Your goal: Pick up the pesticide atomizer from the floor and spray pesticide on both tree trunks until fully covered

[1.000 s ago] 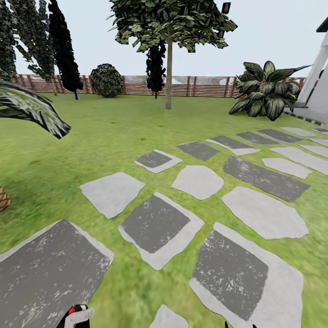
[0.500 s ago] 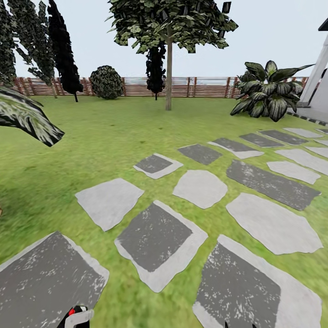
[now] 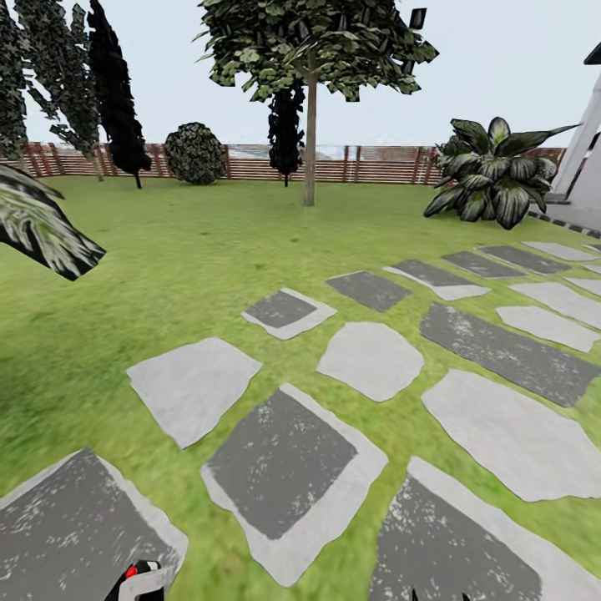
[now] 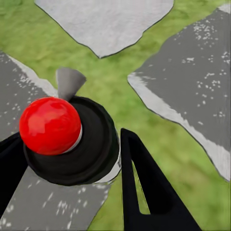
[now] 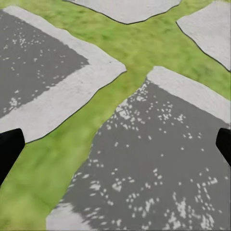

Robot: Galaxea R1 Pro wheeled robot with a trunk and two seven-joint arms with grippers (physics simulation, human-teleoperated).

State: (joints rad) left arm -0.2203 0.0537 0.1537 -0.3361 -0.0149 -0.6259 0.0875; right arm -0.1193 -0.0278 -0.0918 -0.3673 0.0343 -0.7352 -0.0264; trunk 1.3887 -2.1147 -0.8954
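Left gripper (image 4: pixel 72 159): jaws clenched on the pesticide atomizer (image 4: pixel 67 139), one dark finger on each side of its black body, red nozzle top toward the camera; in the head view the bottle's red and white top (image 3: pixel 138 578) peeks in at the bottom edge, left of centre
Lawn (image 3: pixel 192 242): green grass with grey stepping slabs (image 3: pixel 284 476) running from the foreground away to the right
Fence (image 3: pixel 250 163): brown slats across the far side of the garden
Tree (image 3: pixel 310 50): broad green-white canopy, straight bare trunk (image 3: pixel 310 142) standing on the grass well ahead, just in front of the fence; a second such tree I cannot pick out
Other plants: black cypress-like trees (image 3: pixel 117 92) at far left, a round bush (image 3: pixel 194 150) by the fence, a big-leaved plant (image 3: pixel 492 171) at right
Right gripper (image 5: pixel 115 144): jaws released and wide apart, nothing between them, slab and grass below
Progress: pickup looks done; the trunk is well out of reach and shows no spray, so the approach and both sprayings are left
View differences: the left wrist view shows the grasp on the bottle; the head view gives the route and the target trunk, which the wrist views lack
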